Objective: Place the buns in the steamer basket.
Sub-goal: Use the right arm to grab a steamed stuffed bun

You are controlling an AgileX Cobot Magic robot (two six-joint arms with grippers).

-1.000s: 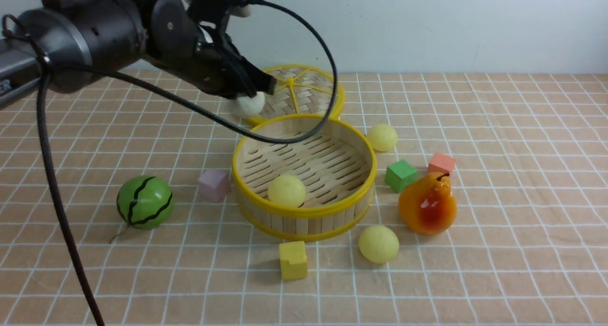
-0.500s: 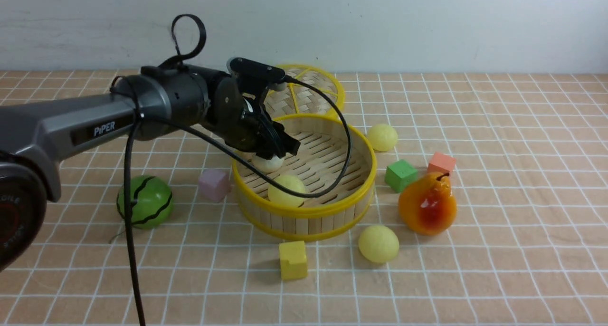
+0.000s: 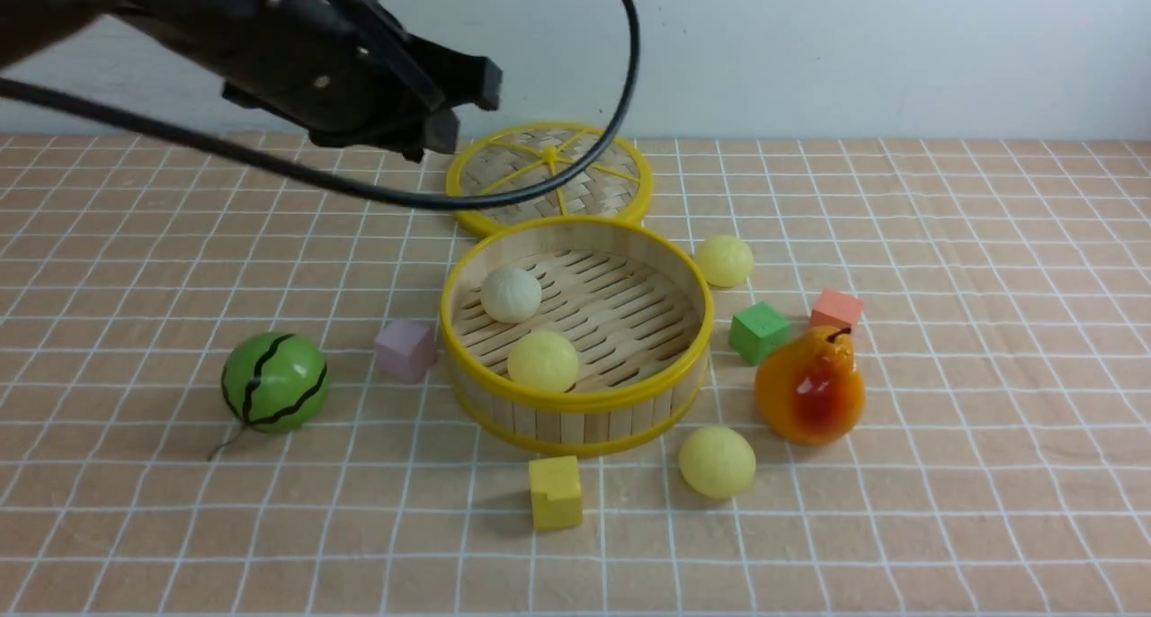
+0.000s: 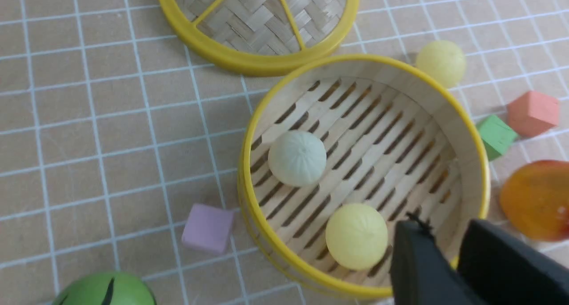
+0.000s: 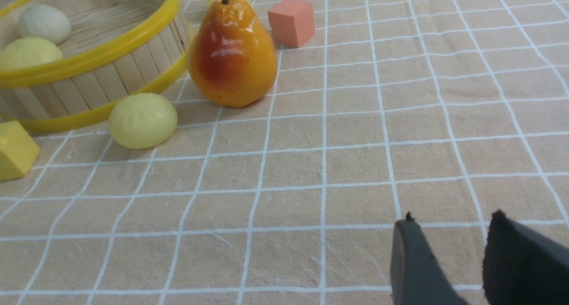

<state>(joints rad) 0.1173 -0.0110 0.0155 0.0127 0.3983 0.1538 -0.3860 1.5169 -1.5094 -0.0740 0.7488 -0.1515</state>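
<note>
In the front view the steamer basket [image 3: 575,401] stands in the middle of the worktop [image 3: 944,509]. Two buns lie on its slatted floor: the off-white bun [image 3: 511,294] near the left wall and the inner yellow bun [image 3: 542,361] against the near wall. Two are outside: the far bun [image 3: 724,260] just beside the basket's far right rim, and the near bun [image 3: 717,461] in front, between the yellow cube [image 3: 555,491] and the pear [image 3: 811,385]. The left end effector [image 3: 465,109] hangs high, on the lid's [image 3: 548,172] side of the basket, jaws apart and empty

The left wrist view looks down into the basket; the off-white bun [image 4: 297,158] and the inner yellow bun [image 4: 356,235] sit apart from each other, both faintly pleated on top. The left end effector [image 4: 446,225] shows a narrow gap with nothing in it and touches nothing

In the right wrist view the near bun [image 5: 142,120] rests just beside the basket's foot, with the pear [image 5: 233,51] near it. The right end effector [image 5: 452,220] hovers over bare worktop well apart from that bun, jaws moderately parted and holding nothing

The buns look light, smooth and round, so they will probably roll at a nudge and may slip out of a skewed pinch. My judgement is to come from above and close gently across the widest middle, keeping the fingers clear of the basket wall and the pear
</note>
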